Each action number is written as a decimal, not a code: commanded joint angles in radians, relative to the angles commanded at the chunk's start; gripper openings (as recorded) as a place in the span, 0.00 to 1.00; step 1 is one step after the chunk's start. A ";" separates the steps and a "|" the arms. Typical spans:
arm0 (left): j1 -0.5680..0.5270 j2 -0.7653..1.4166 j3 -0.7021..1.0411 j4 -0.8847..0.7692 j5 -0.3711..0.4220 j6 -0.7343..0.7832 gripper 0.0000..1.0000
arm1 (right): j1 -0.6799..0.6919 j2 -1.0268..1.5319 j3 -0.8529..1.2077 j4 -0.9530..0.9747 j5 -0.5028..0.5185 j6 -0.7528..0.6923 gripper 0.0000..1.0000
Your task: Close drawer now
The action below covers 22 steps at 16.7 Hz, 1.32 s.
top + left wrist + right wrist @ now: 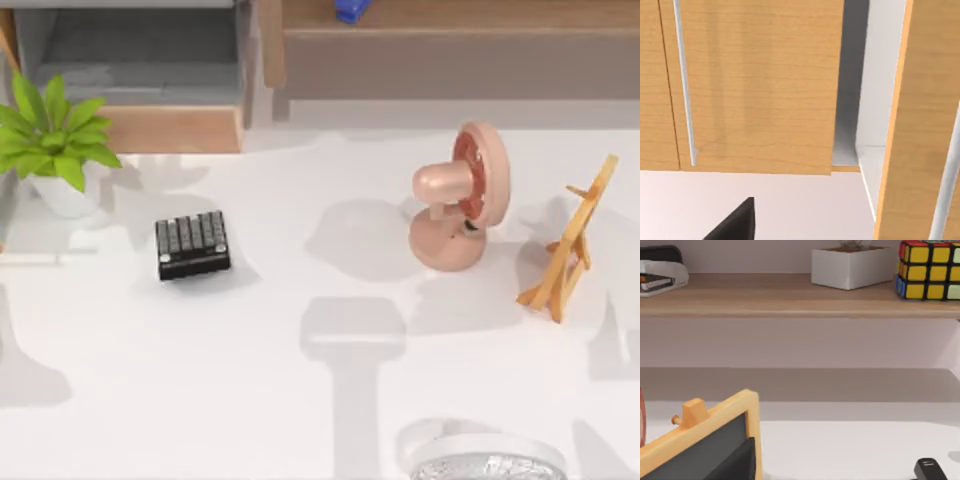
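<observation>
One step makes up this task, and judging by the layout it is not yet done: the drawer [170,128] is standing pulled out at the far left of the table, its light tan front panel facing the work area and its grey inner walls lying exposed behind it. It is sitting just beside the longer wooden shelf unit [450,65] and beyond the black keypad [192,244], with the potted plant [55,140] crowding its left corner.

The left gripper [735,225] is hovering close to tan wood panels carrying a slim silver bar handle [682,85]; whether the pincer is spread or pressed together cannot be told. The right gripper [737,462] is idling near the small easel chalkboard [700,440] at the table's right, and its state cannot be told either.

The next move is likely calling for the left arm to set its tip flat against the front panel and push straight toward the back. Off-centre pressure is risking a skewed, jammed slide, and the plant is leaving little margin on that side.

The drawer interior is appearing empty, so nothing is looking likely to block closure.
</observation>
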 joint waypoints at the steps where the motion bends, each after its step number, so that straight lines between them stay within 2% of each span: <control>1: 0.009 0.023 0.014 0.000 0.024 0.020 1.00 | 0.000 0.000 0.000 0.000 0.000 0.000 1.00; 7: 0.010 0.036 0.021 -0.002 0.038 0.033 1.00 | 0.000 0.000 0.000 0.000 0.000 0.000 1.00; 13: -0.043 0.068 0.099 -0.045 -0.017 0.033 1.00 | 0.000 0.000 0.000 0.000 0.000 0.000 1.00; 17: -0.046 0.070 0.103 -0.047 -0.020 0.033 1.00 | 0.000 0.000 0.000 0.000 0.000 0.000 1.00; 22: -0.046 0.070 0.103 -0.047 -0.020 0.033 0.62 | 0.000 0.000 0.000 0.000 0.000 0.000 1.00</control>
